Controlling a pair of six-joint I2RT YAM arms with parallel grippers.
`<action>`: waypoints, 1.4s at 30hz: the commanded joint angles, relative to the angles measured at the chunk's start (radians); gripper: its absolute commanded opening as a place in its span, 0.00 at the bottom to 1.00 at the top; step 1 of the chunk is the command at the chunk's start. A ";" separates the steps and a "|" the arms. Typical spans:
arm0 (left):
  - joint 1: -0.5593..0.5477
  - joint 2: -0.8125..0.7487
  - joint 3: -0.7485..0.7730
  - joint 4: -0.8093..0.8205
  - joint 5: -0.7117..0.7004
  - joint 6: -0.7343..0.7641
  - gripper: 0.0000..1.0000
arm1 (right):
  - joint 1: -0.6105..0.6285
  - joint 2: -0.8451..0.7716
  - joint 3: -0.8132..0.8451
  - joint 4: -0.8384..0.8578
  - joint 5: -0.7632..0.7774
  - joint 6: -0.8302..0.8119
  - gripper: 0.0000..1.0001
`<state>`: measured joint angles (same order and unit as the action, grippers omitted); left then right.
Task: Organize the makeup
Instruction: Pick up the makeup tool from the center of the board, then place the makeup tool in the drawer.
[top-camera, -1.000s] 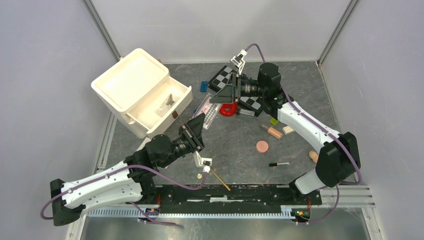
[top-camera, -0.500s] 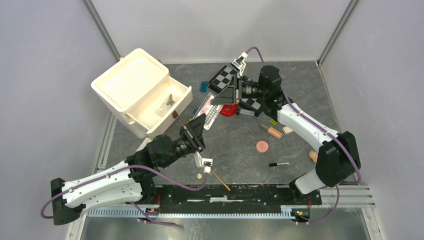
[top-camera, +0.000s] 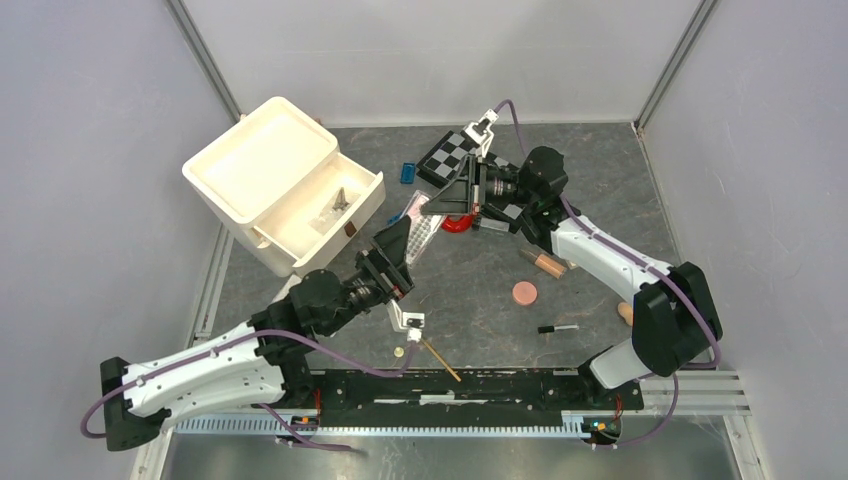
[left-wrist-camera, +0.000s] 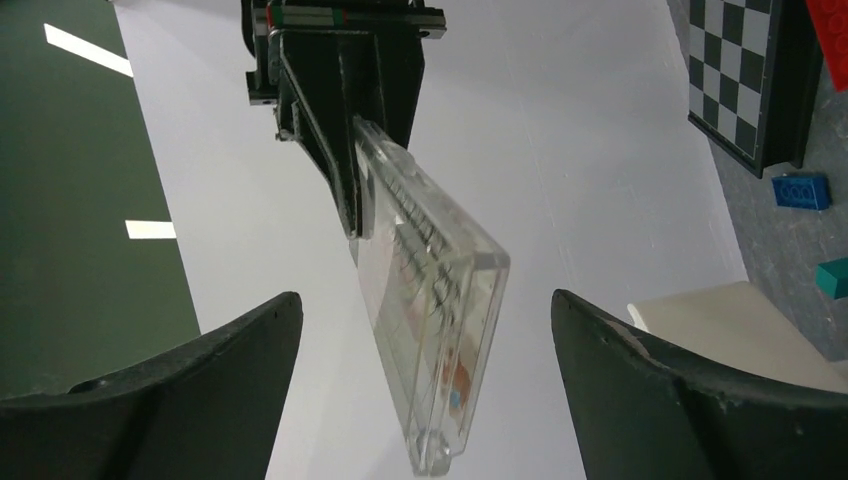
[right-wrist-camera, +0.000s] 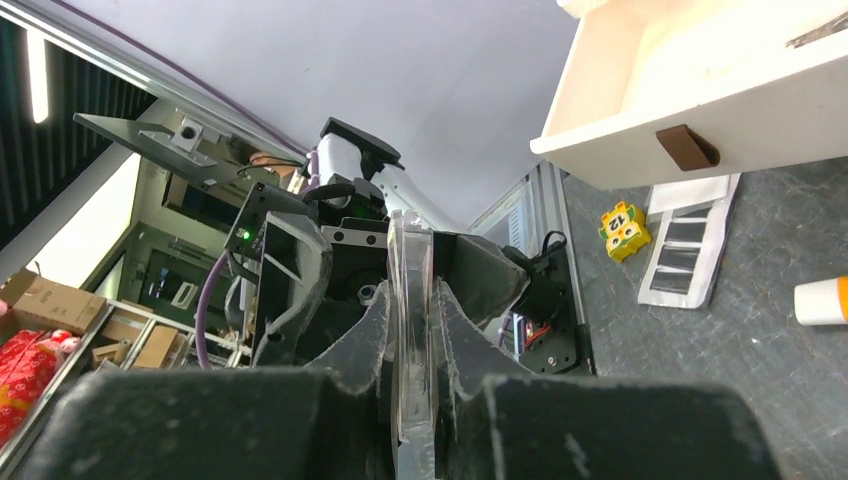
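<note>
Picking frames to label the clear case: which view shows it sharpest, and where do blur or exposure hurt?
Left wrist: clear case sharp against a bright wall, though see-through; left fingers dark, soft-edged. Right wrist: case edge-on, right fingers underexposed and blurred, white drawer box bright. Top external: evenly lit, case small and partly hidden by the arms.

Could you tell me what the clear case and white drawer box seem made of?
The clear case looks like rigid, glossy transparent plastic: contents show through and edges catch light. The white drawer box looks matte, perhaps plastic or painted wood: even cream walls, no shine.
</note>
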<state>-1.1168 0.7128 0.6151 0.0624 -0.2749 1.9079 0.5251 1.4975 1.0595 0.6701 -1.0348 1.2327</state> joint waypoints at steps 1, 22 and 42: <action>0.000 -0.048 -0.003 0.053 -0.016 -0.060 1.00 | -0.030 -0.019 0.033 0.084 0.025 0.021 0.00; -0.001 -0.228 -0.054 0.137 0.047 -0.423 1.00 | -0.144 0.032 0.180 0.023 0.087 -0.008 0.00; 0.001 -0.024 0.634 -0.559 -0.489 -1.840 1.00 | -0.103 0.060 0.297 -0.300 0.296 -0.314 0.01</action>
<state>-1.1168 0.6128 1.1591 -0.2142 -0.6716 0.3599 0.3965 1.5501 1.2938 0.3847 -0.7952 0.9779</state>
